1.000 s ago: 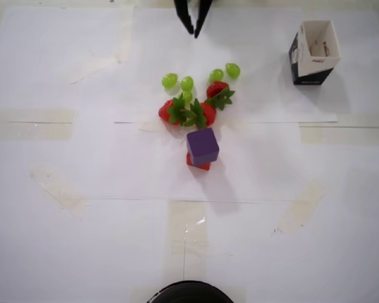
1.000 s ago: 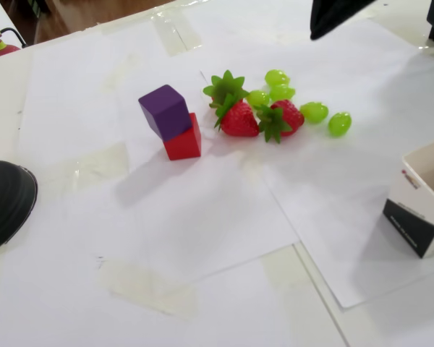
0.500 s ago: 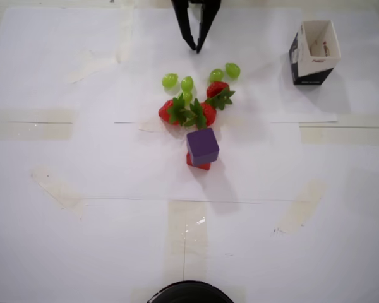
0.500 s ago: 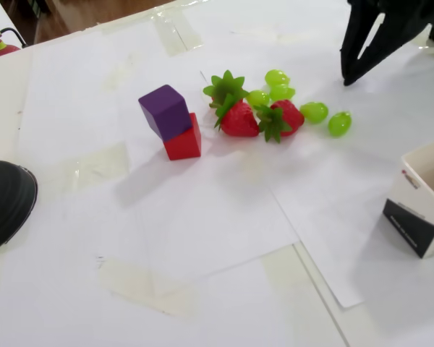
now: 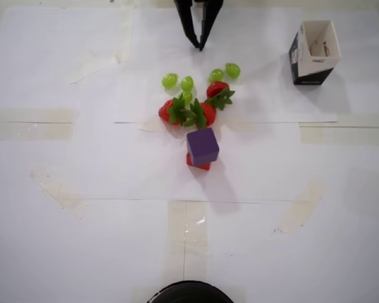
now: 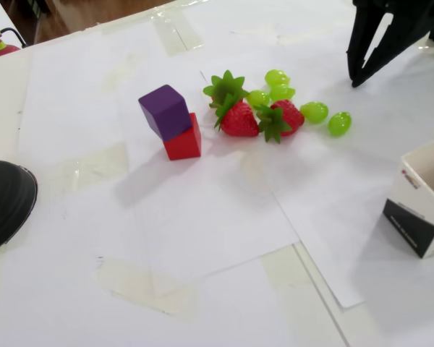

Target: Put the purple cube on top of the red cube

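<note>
- Purple cube (image 5: 203,146) sat on top of the red cube (image 5: 199,164) near the middle of the desk (image 5: 82,240), just on the near side of the strawberries (image 5: 188,111) in the overhead view.
- Purple cube was twisted and offset on the red one: in the fixed view it overhung toward the left side, and only part of the red cube (image 6: 184,139) showed beneath the purple cube (image 6: 166,111). It rested there with nothing touching it.
- Change over the last second: the hand (image 5: 198,45) dropped from the far edge of the desk further into the overhead view, tips lower, then eased sideways a little. Neither cube shifted across the frames; stack held the same pose throughout.
- Hand was empty. Its two dark fingers stood slightly spread in a narrow V, tips nearly meeting, nothing between them (fixed view, hand (image 6: 354,82)).
- Hand stood well apart from the stack, beyond the green grapes (image 5: 187,83), close to the far edge.
- Black-and-white box (image 5: 313,52) stayed at the far right corner, untouched.
- Judgement: placement looked done; the hand's movement read as settling away from the stack, not a fresh approach. Main risk was the overhang; a nudge could tip the purple cube off.
</note>
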